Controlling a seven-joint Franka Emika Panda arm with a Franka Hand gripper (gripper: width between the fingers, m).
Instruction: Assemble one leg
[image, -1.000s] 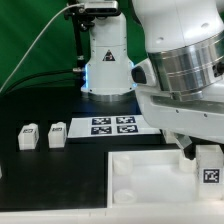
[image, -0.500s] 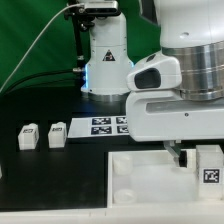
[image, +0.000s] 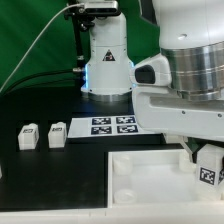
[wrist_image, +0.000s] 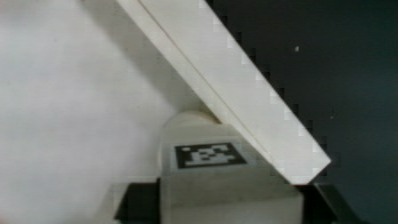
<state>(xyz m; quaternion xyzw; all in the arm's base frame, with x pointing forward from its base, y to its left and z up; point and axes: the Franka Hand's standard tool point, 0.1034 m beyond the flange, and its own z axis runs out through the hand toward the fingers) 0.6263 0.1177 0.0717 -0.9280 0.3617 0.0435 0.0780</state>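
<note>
The exterior view faces the arm's base across the counter (image: 40, 105). The wrist view looks closely down. Both show the tagged leg (image: 208, 168) (wrist_image: 214, 155).

Green backdrop (image: 30, 30), black table (image: 50, 165)

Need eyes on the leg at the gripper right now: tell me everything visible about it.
The leg is a small white block, plastic by its look, with a black-and-white tag on the face toward the exterior camera. It sits upright at the exterior view's right, under the gripper, over the large white tray-like piece. The wrist view shows its tagged face between dark fingers; actual contact is unclear.
</note>
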